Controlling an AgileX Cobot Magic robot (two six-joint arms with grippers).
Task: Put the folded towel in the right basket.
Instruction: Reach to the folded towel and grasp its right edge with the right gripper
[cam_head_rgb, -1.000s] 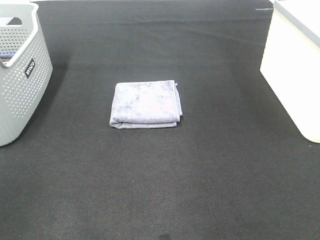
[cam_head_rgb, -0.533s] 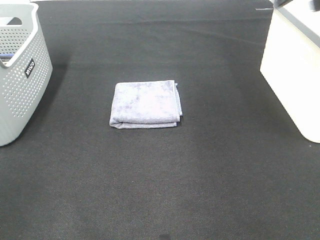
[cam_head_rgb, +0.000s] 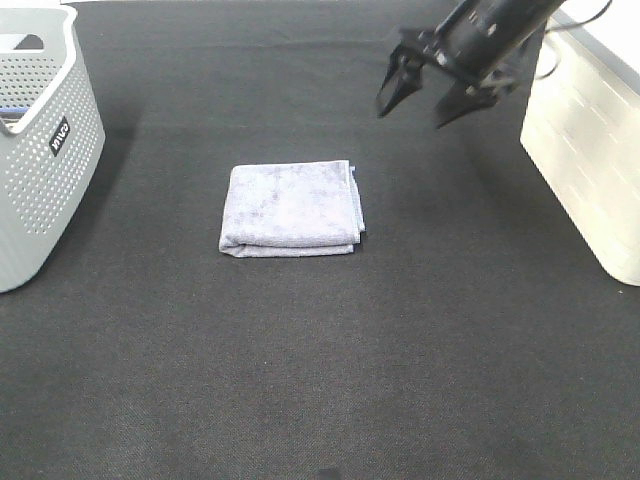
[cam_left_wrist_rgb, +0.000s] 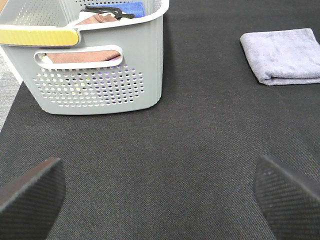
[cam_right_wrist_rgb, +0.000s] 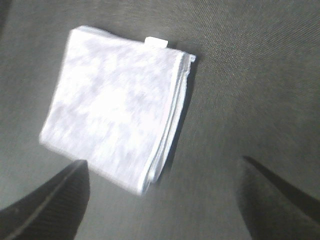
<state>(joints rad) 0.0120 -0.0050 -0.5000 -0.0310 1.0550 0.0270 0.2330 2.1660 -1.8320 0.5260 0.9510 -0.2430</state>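
A folded lavender-grey towel (cam_head_rgb: 291, 209) lies flat on the black mat in the middle of the exterior view; it also shows in the left wrist view (cam_left_wrist_rgb: 282, 55) and the right wrist view (cam_right_wrist_rgb: 115, 102). The right basket (cam_head_rgb: 588, 130) is white and stands at the right edge. My right gripper (cam_head_rgb: 417, 100) is open and empty, in the air above the mat, up and to the right of the towel. My left gripper (cam_left_wrist_rgb: 160, 192) is open and empty over bare mat; it is out of the exterior view.
A grey perforated basket (cam_head_rgb: 40, 140) stands at the left edge, with cloths and a blue item inside as seen in the left wrist view (cam_left_wrist_rgb: 95, 60). Black mat (cam_head_rgb: 320, 380) covers the table.
My right arm has come into the exterior view from the upper right, reaching left past the white basket toward the towel. The towel has not moved.
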